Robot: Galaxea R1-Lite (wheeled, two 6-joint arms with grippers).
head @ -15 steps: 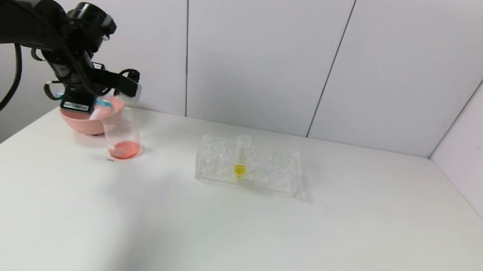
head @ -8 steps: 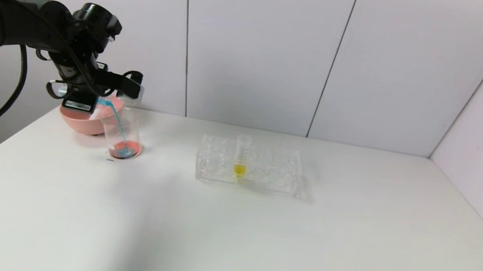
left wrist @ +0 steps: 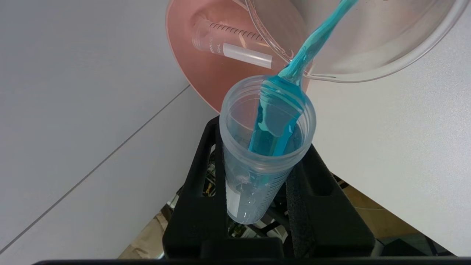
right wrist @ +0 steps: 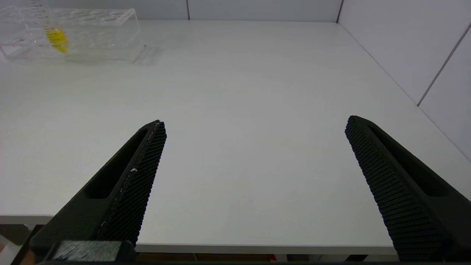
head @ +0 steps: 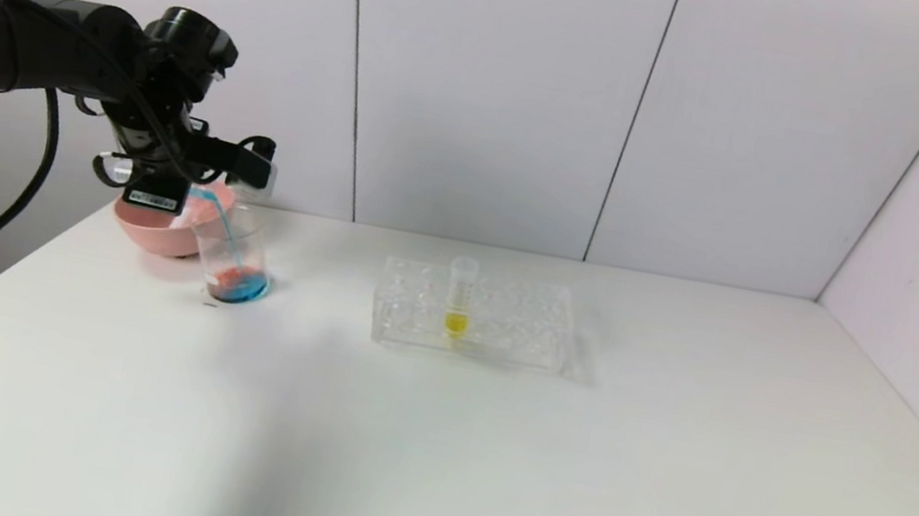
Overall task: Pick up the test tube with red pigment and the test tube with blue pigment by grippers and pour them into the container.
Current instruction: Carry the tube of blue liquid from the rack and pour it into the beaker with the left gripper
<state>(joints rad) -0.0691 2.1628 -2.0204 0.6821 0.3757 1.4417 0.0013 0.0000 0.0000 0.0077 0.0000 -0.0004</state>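
Note:
My left gripper (head: pixel 245 162) (left wrist: pixel 263 147) is shut on the test tube with blue pigment (left wrist: pixel 257 176) and holds it tipped over the container (head: pixel 234 251) at the table's far left. A blue stream (head: pixel 224 240) (left wrist: pixel 312 36) runs from the tube's mouth into this clear beaker (left wrist: pixel 368 55). Red and blue liquid (head: pixel 237 287) lie at the beaker's bottom. No tube with red liquid shows; an empty graduated tube (left wrist: pixel 235 46) lies in the pink bowl. My right gripper (right wrist: pixel 254 123) is open and empty over the table's near edge, outside the head view.
The pink bowl (head: pixel 152 230) (left wrist: pixel 206 81) stands just behind the beaker, near the table's left edge. A clear tube rack (head: pixel 505 323) (right wrist: pixel 103 33) in the middle back holds a yellow-liquid tube (head: pixel 459 296) (right wrist: pixel 55 36). Walls close the back and right.
The blue liquid has started to pour from the tube. Blue has gathered over the red at the beaker's bottom. My left arm has shifted slightly right.

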